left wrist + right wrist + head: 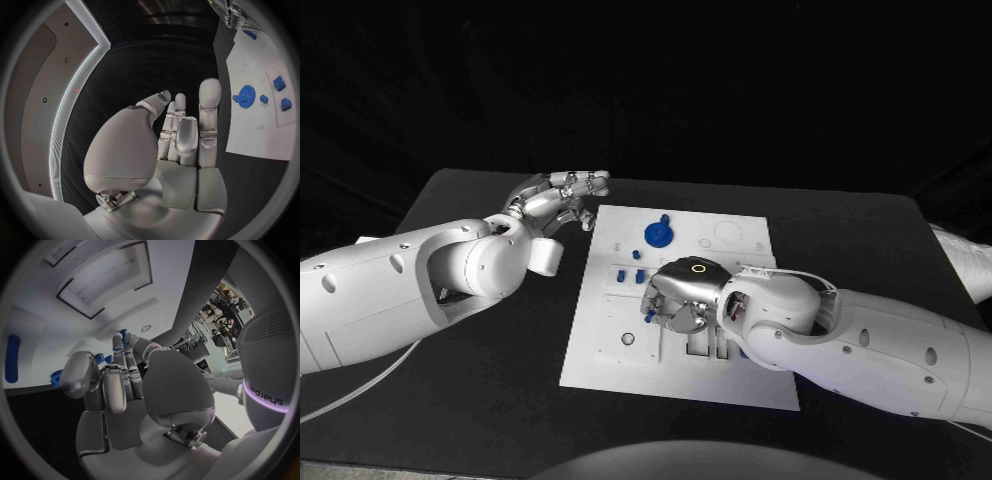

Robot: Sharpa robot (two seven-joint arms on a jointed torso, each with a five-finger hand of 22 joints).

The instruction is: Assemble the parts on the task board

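The task board [733, 385] lies in the middle of the black table [473, 380], with its long sides running from the near edge toward the far edge. The left hand [560, 200] hovers over the table just beside the far left corner of the board, not touching it; in the left wrist view its fingers [209, 115] are nearly straight, except one bent in toward the palm, a little apart, and hold nothing. The right hand [682, 295] is low over the middle of the board, palm turned down. Its fingers [115, 385] are bent inward, and a small blue part [649, 315] shows at the fingertips, but I cannot tell if the hand really holds it or only touches it. A blue gear [658, 235] sits near the far edge of the board, and two small blue blocks [630, 275] stand between the gear and the right hand, close to the left side of the board.
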